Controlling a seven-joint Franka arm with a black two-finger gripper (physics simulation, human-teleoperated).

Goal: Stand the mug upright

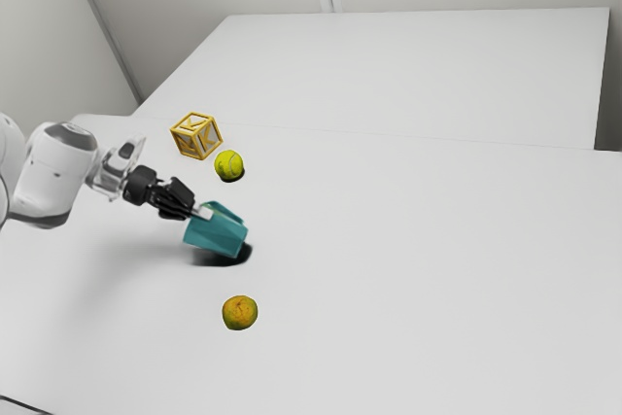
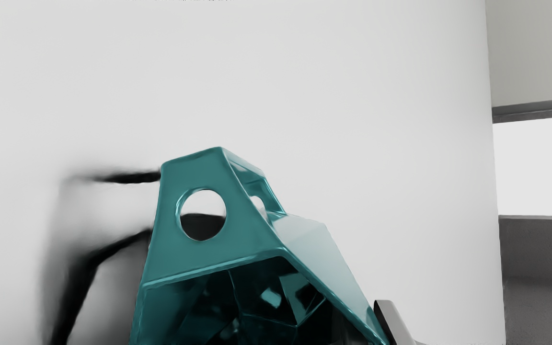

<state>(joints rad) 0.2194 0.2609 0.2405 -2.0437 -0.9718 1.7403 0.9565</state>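
Just on the camera's side of the tennis ball (image 1: 229, 165), holding the teal mug (image 1: 216, 234) in the black gripper (image 1: 202, 211). Closed narrow, by the look of it, on one wall at the rim: pressing a grey finger (image 2: 395, 320) against the outside, keeping what seems to be the other in the dark of the mouth. And here comes the part to watch, the long axis! Leaning well over, not upright. Opening toward the gripper, then sloping down and away from it to the base, out a touch farther toward the exterior view's right than the tennis ball. Carrying the handle (image 2: 199, 256) clear of the pinched wall. Can't tell whether touching the table (image 1: 418, 269) at the low corner. Calls, probably, for swinging the mouth up over the base, then setting down flat, still near the tennis ball. Might twist in so thin a pinch.
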